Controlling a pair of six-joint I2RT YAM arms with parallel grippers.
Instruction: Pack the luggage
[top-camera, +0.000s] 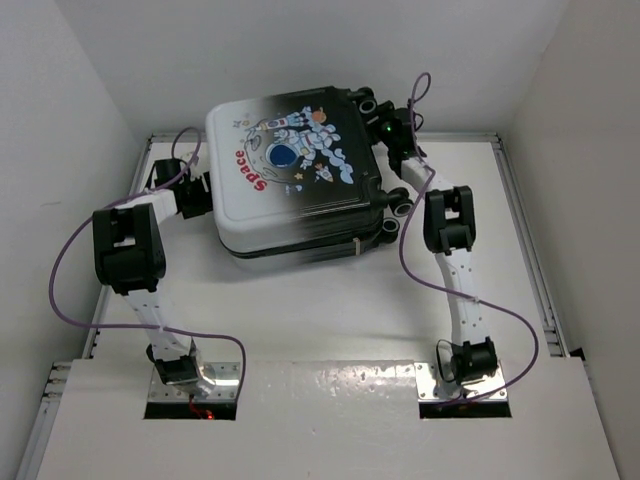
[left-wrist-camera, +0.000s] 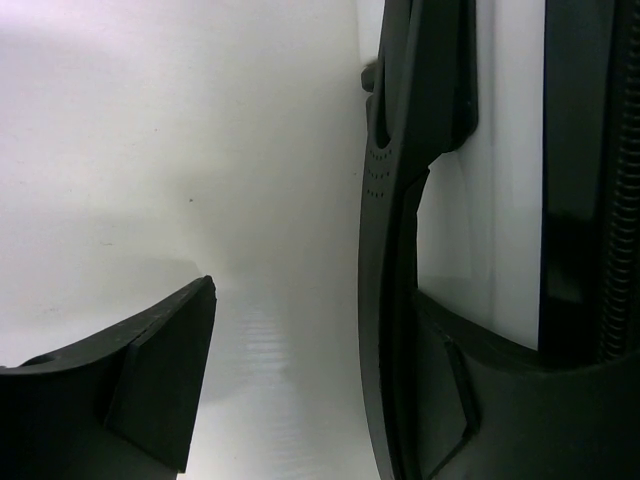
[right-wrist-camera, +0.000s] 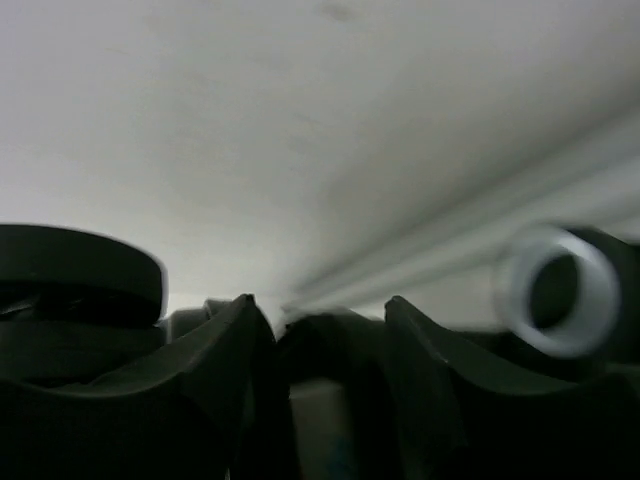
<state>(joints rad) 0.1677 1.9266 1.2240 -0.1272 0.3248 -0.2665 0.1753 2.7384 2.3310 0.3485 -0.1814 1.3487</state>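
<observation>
The luggage (top-camera: 295, 170) lies shut and flat at the back of the table, its astronaut picture and red "Space" lettering facing up. My left gripper (top-camera: 200, 195) is at its left side. In the left wrist view that gripper (left-wrist-camera: 315, 300) stands open over the white table top, with a black curved strip (left-wrist-camera: 385, 250) just inside the right finger. My right gripper (top-camera: 388, 122) is at the luggage's back right corner, among the wheels. In the blurred right wrist view its fingers (right-wrist-camera: 318, 310) stand apart with a dark part of the luggage (right-wrist-camera: 330, 350) filling the gap; whether they press on it does not show.
White walls close in the table on the left, back and right. A black wheel (top-camera: 402, 205) juts from the luggage's right side beside my right forearm. A wheel with a pale rim (right-wrist-camera: 560, 290) and a black wheel (right-wrist-camera: 70, 270) flank the right fingers. Purple cables loop off both arms.
</observation>
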